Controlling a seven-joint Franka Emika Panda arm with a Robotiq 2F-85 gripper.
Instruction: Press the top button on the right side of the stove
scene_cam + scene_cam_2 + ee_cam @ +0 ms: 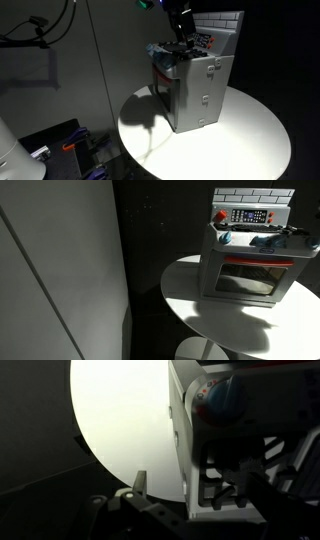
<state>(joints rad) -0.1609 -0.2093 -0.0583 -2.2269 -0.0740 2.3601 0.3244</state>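
The small grey toy stove [200, 90] stands on a round white table [250, 135]. It also shows in an exterior view [245, 275] with its white tiled back panel, red knob and oven door. Its side wall carries several small pale buttons, spaced from top to bottom. My gripper [181, 32] hangs over the cooktop, above the stove's near top edge. In the wrist view the gripper [200, 490] is open, with one finger over the table and the other dark over the stove [215, 420]. It holds nothing.
Blue and dark toy items [272, 240] lie on the cooktop. A grey wall panel [60, 60] stands beside the table, with cables and gear [60, 145] on the floor below. The table's edge [85, 450] curves close to the stove.
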